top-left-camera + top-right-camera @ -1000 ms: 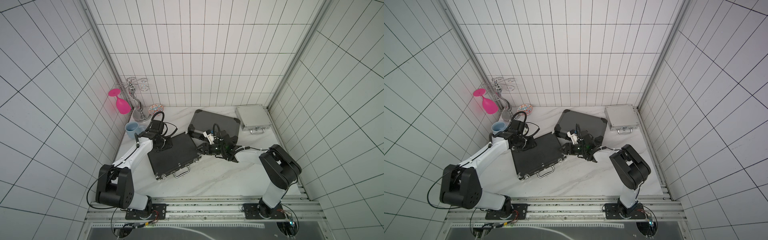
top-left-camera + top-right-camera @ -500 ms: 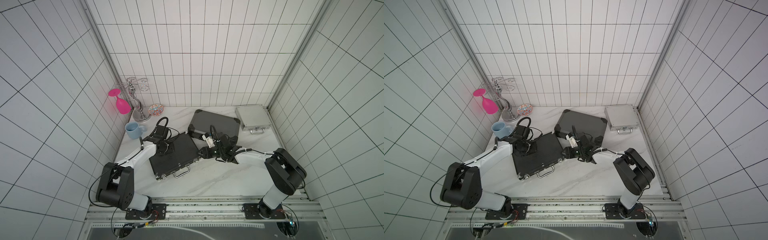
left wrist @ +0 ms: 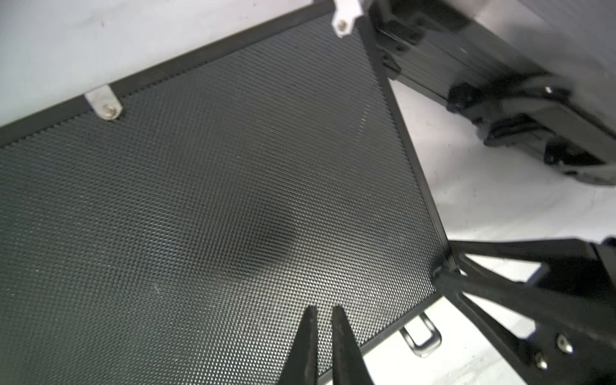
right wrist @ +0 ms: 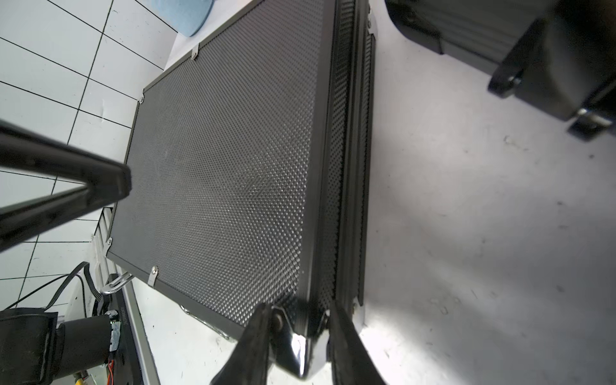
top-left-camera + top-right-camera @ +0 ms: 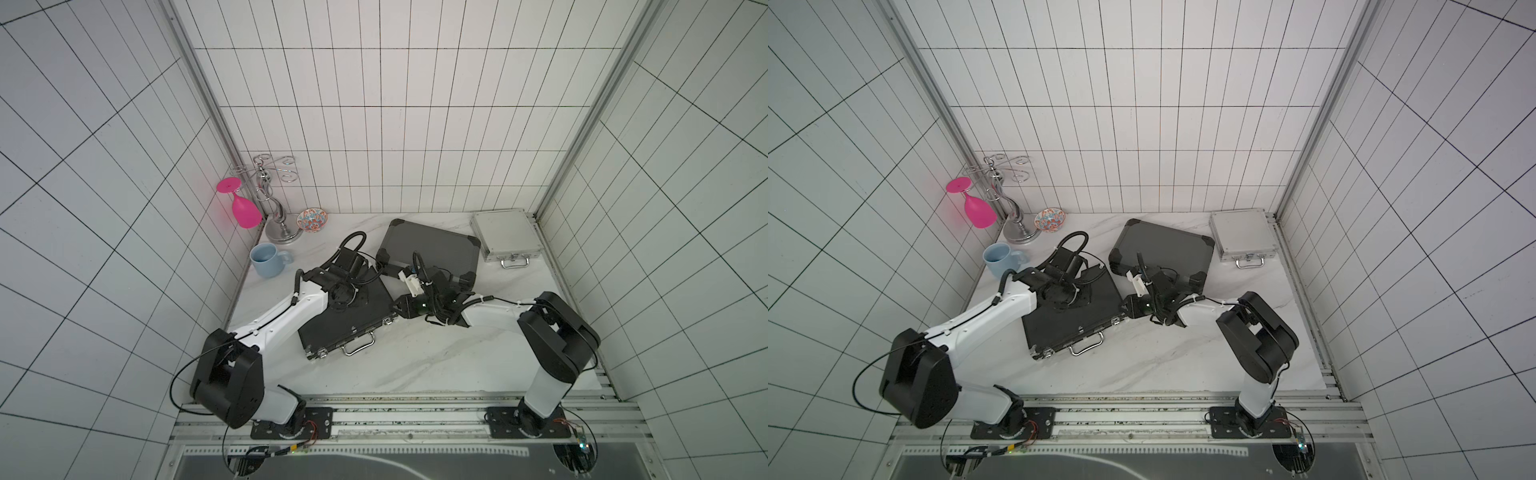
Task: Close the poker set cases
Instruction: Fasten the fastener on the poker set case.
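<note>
- Left wrist view: I read the left gripper (image 3: 322, 321) as empty, with its jaws pressed together. The tips sit just above the dimpled lid of the flat black case (image 3: 200, 200).
- Location: the case lies with its lid lowered left of the middle of the tabletop (image 5: 415, 365), handle toward the front edge.
- Risk, left: if I press down off-centre with these narrow tips, they may skid on the textured lid or tilt the case instead of seating it.
- Risk, right: the right gripper (image 4: 298, 321) has its jaws spread either side of the case's handle-side metal corner. I cannot tell whether they bear on it. Squeezing harder may drag the case or pry at the seam along its side wall.
- Latches: I cannot tell their state.
- Surroundings, left: the blue mug (image 5: 266, 259), glass rack (image 5: 276, 216), pink glass (image 5: 245, 210) and patterned bowl (image 5: 311, 219) occupy the rear-left corner. The mug is near the left wrist, so a wide swing could strike it.
- Surroundings, right: the dark grey case (image 5: 432, 249), lid down, lies at rear centre just beside the right wrist and crowds its approach. The silver case (image 5: 507, 237), lid down, sits in the rear-right corner, well apart from both arms.
</note>
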Available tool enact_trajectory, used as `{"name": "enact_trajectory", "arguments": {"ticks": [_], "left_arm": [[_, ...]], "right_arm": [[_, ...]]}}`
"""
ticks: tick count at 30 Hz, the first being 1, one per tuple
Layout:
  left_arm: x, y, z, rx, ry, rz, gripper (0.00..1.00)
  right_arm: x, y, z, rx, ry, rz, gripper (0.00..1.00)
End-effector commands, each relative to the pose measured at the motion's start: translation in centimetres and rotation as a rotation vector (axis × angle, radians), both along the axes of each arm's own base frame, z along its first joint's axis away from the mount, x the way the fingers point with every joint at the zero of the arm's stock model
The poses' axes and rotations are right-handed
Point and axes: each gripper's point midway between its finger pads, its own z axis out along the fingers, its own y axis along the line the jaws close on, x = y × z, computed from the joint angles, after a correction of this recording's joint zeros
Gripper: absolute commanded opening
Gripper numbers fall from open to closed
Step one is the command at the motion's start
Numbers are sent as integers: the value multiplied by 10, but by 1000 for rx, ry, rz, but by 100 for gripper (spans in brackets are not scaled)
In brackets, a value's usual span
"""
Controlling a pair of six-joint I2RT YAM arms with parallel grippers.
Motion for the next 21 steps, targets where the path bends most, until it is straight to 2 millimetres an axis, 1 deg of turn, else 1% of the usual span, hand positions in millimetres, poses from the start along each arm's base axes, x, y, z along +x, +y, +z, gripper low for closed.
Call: {"name": "enact_trajectory", "arguments": {"ticks": [1, 3, 4, 8, 10, 14, 16, 18, 21], "left_arm": [[-19, 35, -20, 137, 72, 87, 4], [-27, 44, -31, 191, 109, 96, 0], [-30, 47, -34, 202, 117, 98, 0], [-40, 44, -45, 183, 149, 72, 0], [-50, 44, -57, 197, 188, 56, 0], [-72, 58, -84, 276, 292, 49, 0], [-79, 63, -95, 306, 331, 43, 0], [-85, 66, -102, 322, 355, 42, 0], [-86, 65, -101, 324, 364, 36, 0]], "right_arm": [[-42, -28, -69, -191, 176, 0, 29], [-39, -28, -66, -195, 169, -2, 29], [-39, -28, -65, -198, 165, 0, 29], [-35, -27, -61, -199, 157, -3, 28], [-35, -26, -62, -199, 159, -3, 28], [-34, -26, -58, -194, 155, -7, 28], [-33, -26, -50, -179, 142, -15, 31], [-30, -25, -36, -156, 128, -21, 33], [-27, -24, -9, -127, 89, -29, 36]]}}
